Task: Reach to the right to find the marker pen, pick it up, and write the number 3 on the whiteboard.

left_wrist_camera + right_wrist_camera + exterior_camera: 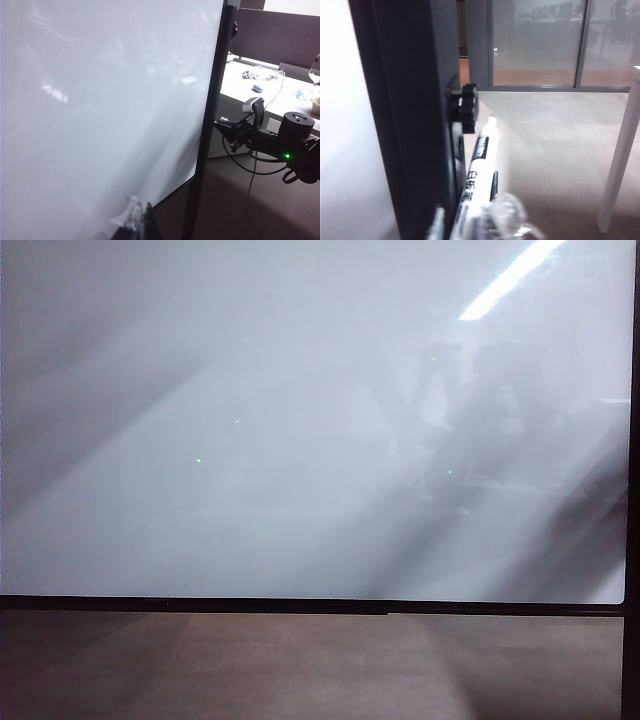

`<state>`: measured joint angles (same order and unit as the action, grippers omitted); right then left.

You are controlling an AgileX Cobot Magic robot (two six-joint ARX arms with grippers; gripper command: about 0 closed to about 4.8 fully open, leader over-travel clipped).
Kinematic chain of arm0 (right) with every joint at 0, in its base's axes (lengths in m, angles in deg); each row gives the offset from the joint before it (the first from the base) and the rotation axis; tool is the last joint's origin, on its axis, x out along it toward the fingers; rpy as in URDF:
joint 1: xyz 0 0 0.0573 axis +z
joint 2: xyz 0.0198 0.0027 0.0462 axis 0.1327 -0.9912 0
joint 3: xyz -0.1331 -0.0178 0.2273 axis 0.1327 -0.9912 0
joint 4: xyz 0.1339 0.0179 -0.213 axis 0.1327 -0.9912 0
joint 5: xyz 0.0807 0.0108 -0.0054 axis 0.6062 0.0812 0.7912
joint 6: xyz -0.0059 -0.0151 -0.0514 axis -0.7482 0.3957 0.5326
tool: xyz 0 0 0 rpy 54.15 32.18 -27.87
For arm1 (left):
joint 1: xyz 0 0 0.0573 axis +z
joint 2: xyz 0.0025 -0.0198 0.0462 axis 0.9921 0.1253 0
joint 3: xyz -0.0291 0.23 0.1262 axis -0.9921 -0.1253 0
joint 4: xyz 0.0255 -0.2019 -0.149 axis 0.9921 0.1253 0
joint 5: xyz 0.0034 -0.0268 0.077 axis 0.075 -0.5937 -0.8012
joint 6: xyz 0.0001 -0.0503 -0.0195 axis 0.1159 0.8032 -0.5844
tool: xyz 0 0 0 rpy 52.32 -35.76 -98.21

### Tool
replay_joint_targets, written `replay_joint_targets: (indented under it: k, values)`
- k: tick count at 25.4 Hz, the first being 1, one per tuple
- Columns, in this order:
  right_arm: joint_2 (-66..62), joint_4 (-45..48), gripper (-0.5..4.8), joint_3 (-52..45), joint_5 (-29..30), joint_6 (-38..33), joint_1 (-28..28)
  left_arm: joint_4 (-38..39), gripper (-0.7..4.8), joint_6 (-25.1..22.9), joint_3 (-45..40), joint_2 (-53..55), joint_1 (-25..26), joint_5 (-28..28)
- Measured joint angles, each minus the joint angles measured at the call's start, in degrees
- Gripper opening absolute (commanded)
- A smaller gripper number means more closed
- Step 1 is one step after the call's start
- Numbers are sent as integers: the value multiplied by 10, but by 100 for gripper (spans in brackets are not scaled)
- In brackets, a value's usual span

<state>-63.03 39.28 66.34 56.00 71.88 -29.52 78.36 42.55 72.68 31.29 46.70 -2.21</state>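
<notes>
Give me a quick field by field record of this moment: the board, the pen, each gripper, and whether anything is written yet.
whiteboard: large, glossy white, black frame; fills the exterior view
writing: none visible on the board
marker pen: white barrel with dark print, beside the board's black frame, next to a black knob
right gripper: off the board's side edge, clear-padded jaws on either side of the marker pen; firm grip cannot be confirmed
left gripper: close to the board face near its frame, nothing seen in it; jaw state unclear
</notes>
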Motion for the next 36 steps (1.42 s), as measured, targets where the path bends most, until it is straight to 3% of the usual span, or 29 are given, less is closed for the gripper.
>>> replay_joint_targets:
  k: [3,8,18,23,31,36]
  values:
    - [0,0,100,0,-10,0,0,0,-6,0,0,0,0,0]
    - [0,0,53,0,-11,-1,0,0,-6,0,0,0,0,0]
    - [0,1,48,0,-12,-1,0,0,-6,0,0,0,0,0]
    - [0,58,49,0,-12,-12,-2,0,-6,0,0,0,0,0]
    - [53,59,49,-1,-26,-64,-47,0,-6,0,0,0,0,0]
    - [161,7,49,-2,-25,-100,-80,0,-6,0,0,0,0,0]
